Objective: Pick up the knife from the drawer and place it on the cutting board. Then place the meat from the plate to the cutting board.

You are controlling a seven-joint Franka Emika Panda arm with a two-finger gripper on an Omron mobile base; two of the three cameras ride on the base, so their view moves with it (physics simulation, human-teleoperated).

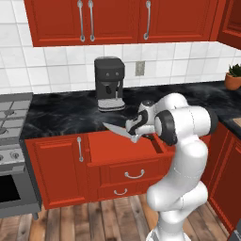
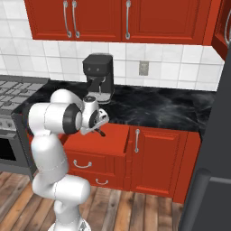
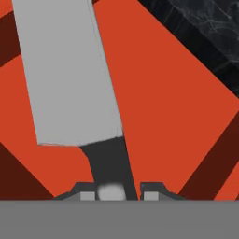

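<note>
**Knife held above the open drawer**

Knife point(image 3: 70, 74) gripped by its black handle between the fingers point(image 3: 115, 190), broad grey blade running up toward the upper left of the hand view. Narrow stance of the fingers, closed on the handle from both sides. Seen at centre of the left base view, knife point(image 1: 115, 128) pointing left from the fingers point(image 1: 135, 136), blade tilted slightly, tip toward the left, raised over the red floor of the drawer point(image 1: 120, 147). Drawer pulled out from under the bench point(image 1: 61, 117), dark marbled top running across the middle of the frame. In the right base view, fingers point(image 2: 97, 131) at centre left, just over the open drawer point(image 2: 110, 140); knife itself too hidden there to make out. Black coffee machine point(image 1: 109, 84) standing on the bench behind the drawer, against the white tiled wall. Stove point(image 1: 12, 113) at the left edge of the left base view. Potted plant point(image 1: 233, 77) at the right edge, on the bench. One closed drawer front with a curved silver handle point(image 1: 134, 175) below the open one.
</note>
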